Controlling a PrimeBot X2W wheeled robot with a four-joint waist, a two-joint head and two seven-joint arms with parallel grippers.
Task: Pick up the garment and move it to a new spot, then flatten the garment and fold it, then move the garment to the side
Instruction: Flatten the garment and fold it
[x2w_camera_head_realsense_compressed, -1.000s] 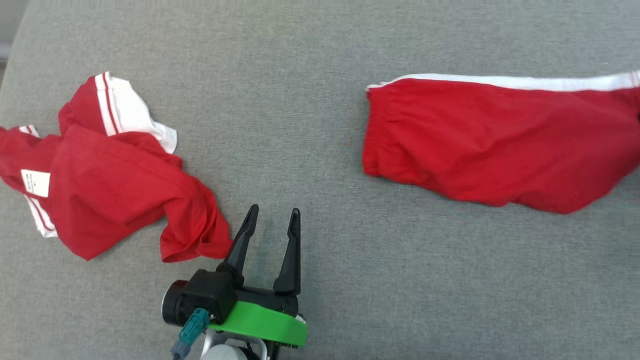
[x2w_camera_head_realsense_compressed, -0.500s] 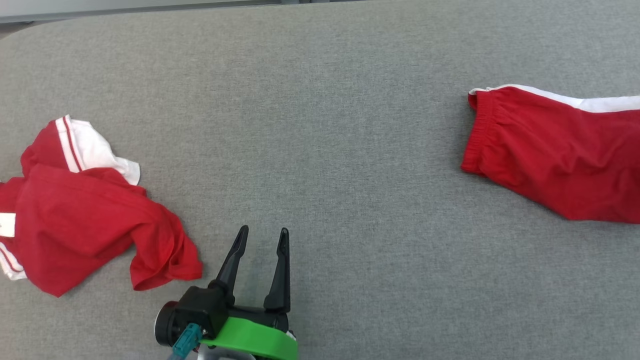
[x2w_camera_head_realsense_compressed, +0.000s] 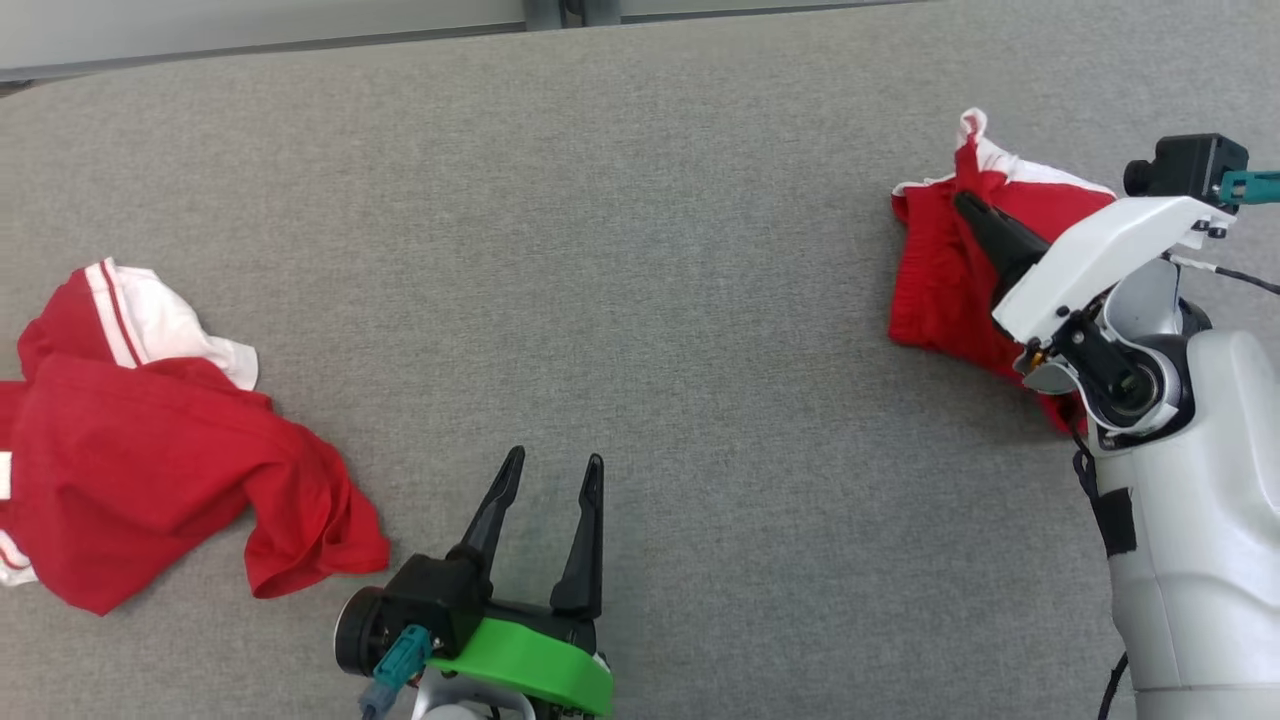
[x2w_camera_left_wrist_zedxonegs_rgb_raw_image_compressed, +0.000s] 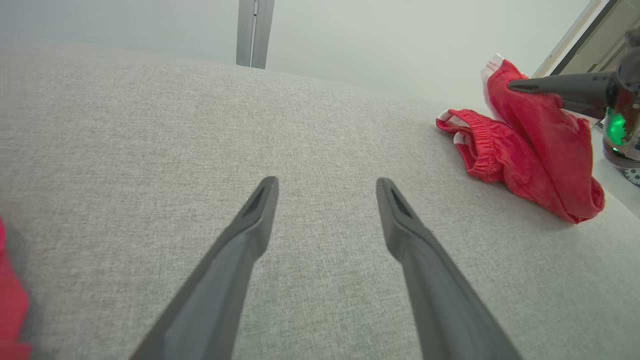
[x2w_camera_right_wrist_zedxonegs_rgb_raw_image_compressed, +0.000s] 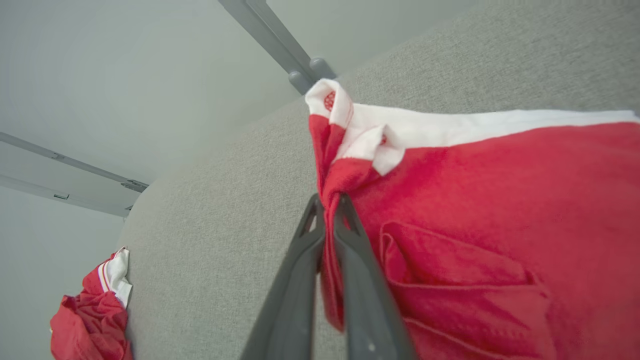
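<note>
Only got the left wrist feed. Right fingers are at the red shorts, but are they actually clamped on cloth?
Observer: Yes. The right wrist view shows the right gripper shut on the red shorts, with a fold of cloth pinched in its jaws.
Operator: Where on the shorts?
Observer: Just below a white-trimmed corner. A sewn pocket sits just right of the grip in that view.
Operator: Red sliver at my left edge?
Observer: The head view shows a second red garment, crumpled, with white striped trim, left of the open left gripper.
</note>
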